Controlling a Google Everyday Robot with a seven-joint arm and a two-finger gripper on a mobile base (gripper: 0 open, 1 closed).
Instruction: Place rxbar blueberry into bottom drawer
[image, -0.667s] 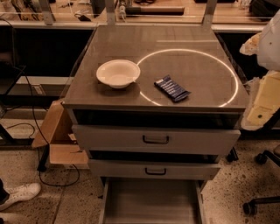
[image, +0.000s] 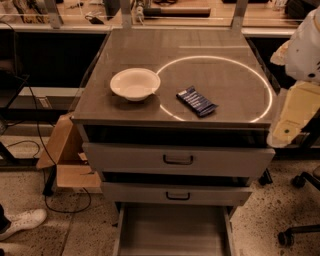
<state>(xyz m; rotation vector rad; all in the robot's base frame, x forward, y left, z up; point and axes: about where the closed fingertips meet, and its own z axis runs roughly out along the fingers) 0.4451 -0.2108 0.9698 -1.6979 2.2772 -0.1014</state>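
Observation:
The rxbar blueberry (image: 196, 101), a small dark blue bar with white lettering, lies flat on the grey cabinet top (image: 215, 55), right of the white bowl (image: 134, 84) and inside a bright ring of light. The bottom drawer (image: 172, 231) is pulled out under the two upper drawers, and its grey tray has nothing in it. My gripper (image: 294, 116) is the pale cream part at the right edge. It hangs beside the cabinet's right front corner, below the white arm (image: 306, 47), well right of the bar and apart from it.
The top drawer (image: 177, 159) and middle drawer (image: 177, 194) are closed, each with a dark handle. A cardboard box (image: 65, 155) and cables lie on the floor to the left. A white shoe (image: 22, 221) is at the lower left. Chair casters (image: 295, 210) are at the right.

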